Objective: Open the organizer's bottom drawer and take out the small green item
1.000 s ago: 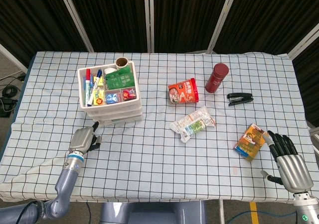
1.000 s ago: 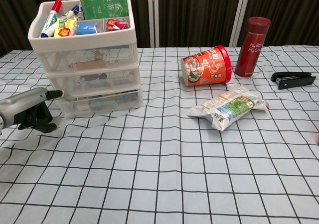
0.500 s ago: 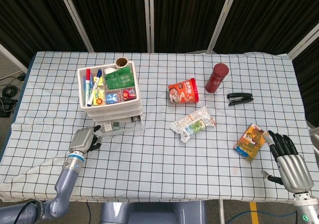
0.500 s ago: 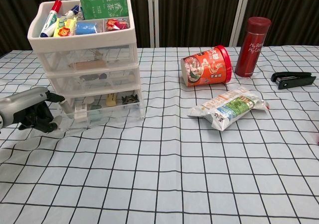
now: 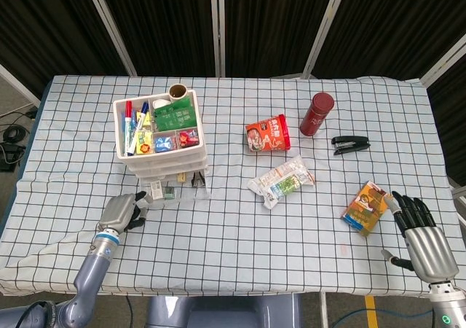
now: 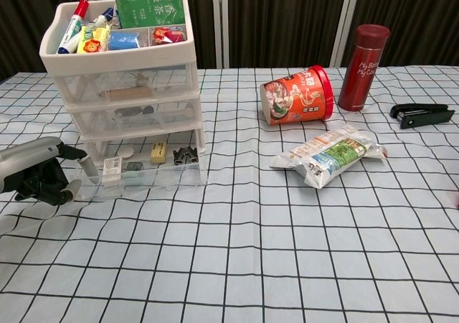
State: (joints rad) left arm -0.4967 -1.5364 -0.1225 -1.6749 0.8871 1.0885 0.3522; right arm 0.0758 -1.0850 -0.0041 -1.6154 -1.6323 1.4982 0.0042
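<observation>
The organizer (image 5: 162,140) (image 6: 125,79) stood on the checked surface (image 5: 233,226) (image 6: 244,251) toward its left rear, its top tray packed with markers and green packets. Its bottom drawer (image 5: 175,190) (image 6: 140,171), of clear plastic, stood drawn well out toward the robot, so that its contents lay open to view from above. The left robot hand (image 5: 120,213) (image 6: 39,172) lay at the drawer's front left corner, its fingers (image 6: 75,158) curled in and hooked on the drawer's front edge, gripping it. Inside the drawer lay a small white label-like piece, a small yellowish block and a dark binder clip (image 6: 186,155); between the white piece and the yellow block sat a small green item (image 5: 168,191) (image 6: 134,166), low against the drawer floor and too small to make out further. The right robot hand (image 5: 419,237) hung well above the near right edge of the surface, pointing nearly level with fingers spread and holding nothing, just beside an orange snack box (image 5: 365,205). Near the middle lay a red instant-noodle cup (image 5: 267,135) (image 6: 297,95) on its side and a crinkled snack packet (image 5: 280,181) (image 6: 328,155) in front of it. Farther right stood a dark red flask (image 5: 317,114) (image 6: 363,57) upright, with a black stapler (image 5: 350,144) (image 6: 422,113) beside it.
</observation>
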